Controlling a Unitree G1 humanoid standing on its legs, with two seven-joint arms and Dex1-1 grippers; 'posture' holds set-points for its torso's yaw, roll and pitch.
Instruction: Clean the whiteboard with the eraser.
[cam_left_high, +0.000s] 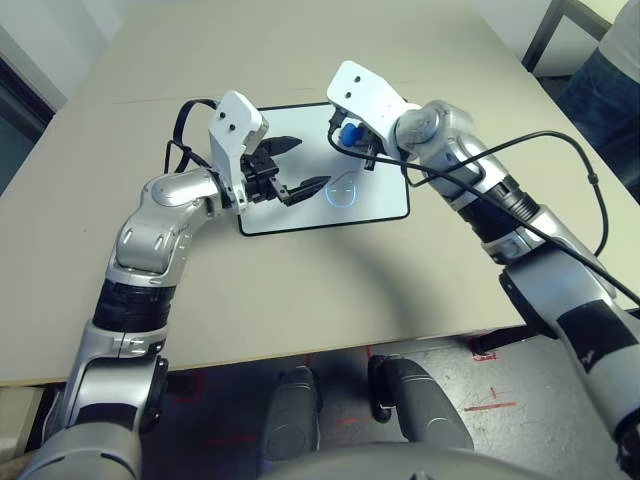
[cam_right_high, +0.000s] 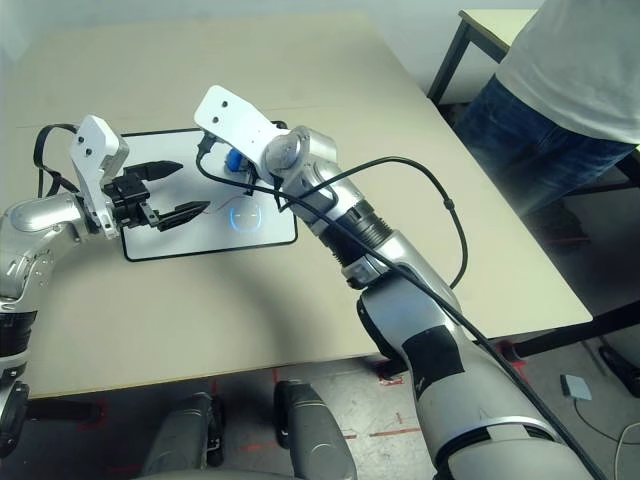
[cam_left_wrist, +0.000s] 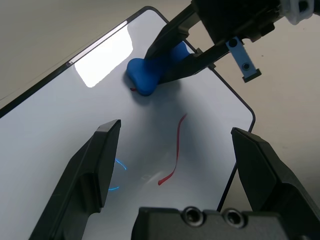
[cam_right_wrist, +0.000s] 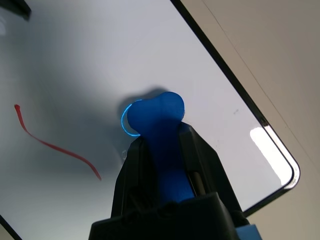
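Whiteboard (cam_right_high: 170, 236), a white rectangle with a thin black frame and rounded corners, lies flat on the broad beige surface (cam_left_high: 250, 310) in front of you. Beyond your right side of it stands a person (cam_right_high: 575, 85) in a pale top and blue jeans.

Your left black two-fingered tool (cam_left_high: 314, 162) is spread and empty above the board's left part. Your right black two-fingered tool (cam_right_wrist: 162, 134) pinches the bright blue, pinch-waisted eraser (cam_right_wrist: 159, 114) over the right part, towards the far side. You can't tell whether the eraser is pressed against the board.

Its long axis runs in line with the right fingers, its rounded free end pointing ahead of them, towards your left and slantwise to the board's long sides.

You seem to be at the wiping step, with the thin curved red stroke (cam_left_wrist: 177, 145) unwiped. Your next move calls for keeping the grip, making sure the eraser is in firm, even contact, and sweeping it along that stroke, clear of your left tool.
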